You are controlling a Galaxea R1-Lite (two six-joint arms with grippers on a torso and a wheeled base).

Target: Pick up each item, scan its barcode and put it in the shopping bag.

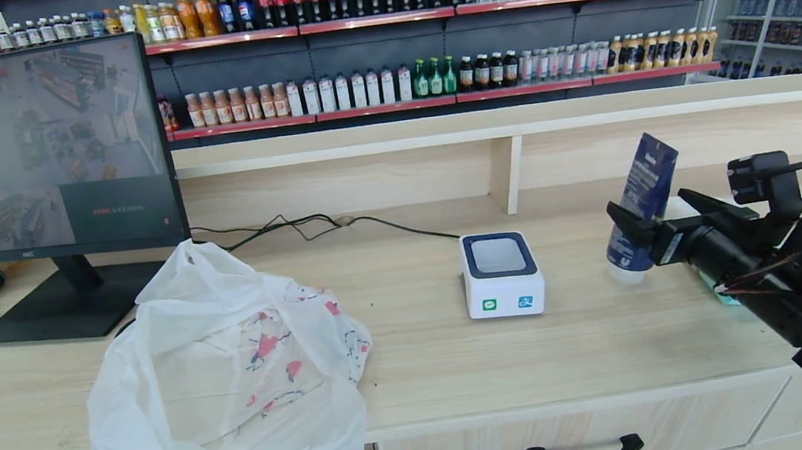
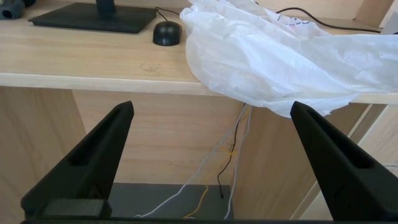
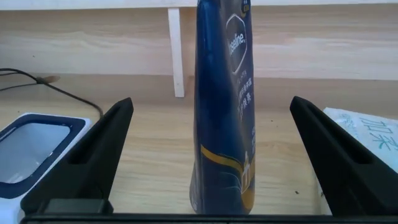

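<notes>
Two items at hand: tall dark-blue plastic squeeze tube (image 1: 641,203), standing on its white cap on the pale wooden counter (image 1: 422,357), near the white box scanner with a blue-rimmed window (image 1: 502,274), to its right; and a white-and-teal packet, right of the tube
Right gripper (image 3: 211,109): jaws spread wide either side of the tube, clear of it
Left gripper (image 2: 212,109): jaws spread, empty, low before the counter front, below the overhanging thin white plastic shopping bag (image 1: 222,370)
Handling: likely light, soft-walled, glossy, tippy; I'd pinch low, near the firmer cap
</notes>
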